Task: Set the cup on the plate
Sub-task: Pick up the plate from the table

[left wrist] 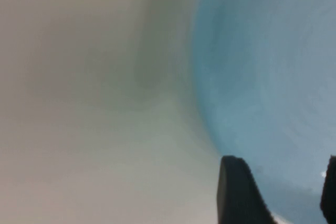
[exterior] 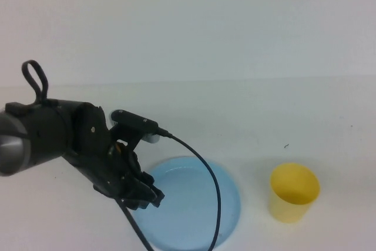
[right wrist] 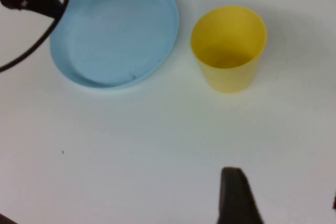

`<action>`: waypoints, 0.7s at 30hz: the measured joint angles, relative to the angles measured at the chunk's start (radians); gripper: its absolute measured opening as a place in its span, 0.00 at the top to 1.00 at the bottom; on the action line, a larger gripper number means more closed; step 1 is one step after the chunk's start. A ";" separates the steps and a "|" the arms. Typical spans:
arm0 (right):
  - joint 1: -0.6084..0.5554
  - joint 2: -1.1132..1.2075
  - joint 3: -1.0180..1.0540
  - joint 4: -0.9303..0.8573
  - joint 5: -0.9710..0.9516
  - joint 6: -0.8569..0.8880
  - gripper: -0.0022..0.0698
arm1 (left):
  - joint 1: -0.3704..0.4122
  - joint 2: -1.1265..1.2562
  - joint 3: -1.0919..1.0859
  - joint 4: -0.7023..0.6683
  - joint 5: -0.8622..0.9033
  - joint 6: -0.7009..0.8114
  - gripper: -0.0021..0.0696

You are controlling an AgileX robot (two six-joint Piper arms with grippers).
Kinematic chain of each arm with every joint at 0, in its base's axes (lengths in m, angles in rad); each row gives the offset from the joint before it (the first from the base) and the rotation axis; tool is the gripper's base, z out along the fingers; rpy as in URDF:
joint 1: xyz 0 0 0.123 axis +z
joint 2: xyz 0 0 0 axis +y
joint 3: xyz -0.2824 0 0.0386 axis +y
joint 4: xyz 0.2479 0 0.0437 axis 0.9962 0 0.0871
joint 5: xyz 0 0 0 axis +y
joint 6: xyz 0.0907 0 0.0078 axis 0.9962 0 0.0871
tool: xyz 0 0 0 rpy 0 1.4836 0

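The yellow cup (exterior: 294,191) stands upright and empty on the white table, just right of the light-blue plate (exterior: 194,204), not touching it. Both also show in the right wrist view: the cup (right wrist: 229,48) and the plate (right wrist: 115,29). My left gripper (exterior: 143,194) hangs low over the plate's left rim; in the left wrist view the gripper (left wrist: 283,184) is open and empty, with the plate (left wrist: 268,66) under it. My right gripper (right wrist: 283,195) is open and empty, well back from the cup on the near side; it is out of the high view.
The left arm's black cable (exterior: 214,204) loops across the plate's right part. The white table (exterior: 264,116) ends at a pale wall behind. A small dark speck (exterior: 286,146) lies beyond the cup.
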 joint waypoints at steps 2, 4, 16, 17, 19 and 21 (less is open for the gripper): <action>0.000 0.000 0.000 0.000 0.001 0.000 0.43 | 0.000 0.029 0.000 0.023 -0.002 -0.044 0.52; 0.000 0.000 0.000 0.000 0.001 0.000 0.43 | 0.000 0.053 0.000 0.025 -0.004 -0.056 0.52; 0.000 0.000 0.000 0.008 0.011 0.000 0.44 | 0.000 0.127 0.000 0.025 0.005 -0.089 0.52; 0.000 0.000 0.000 0.008 0.011 0.000 0.44 | 0.000 0.128 0.000 0.025 0.005 -0.094 0.53; 0.000 0.000 0.000 0.008 0.011 0.000 0.44 | 0.000 0.130 0.000 0.027 -0.003 -0.095 0.57; 0.000 0.000 0.000 0.008 0.011 0.000 0.45 | 0.000 0.130 0.000 0.027 -0.016 -0.095 0.63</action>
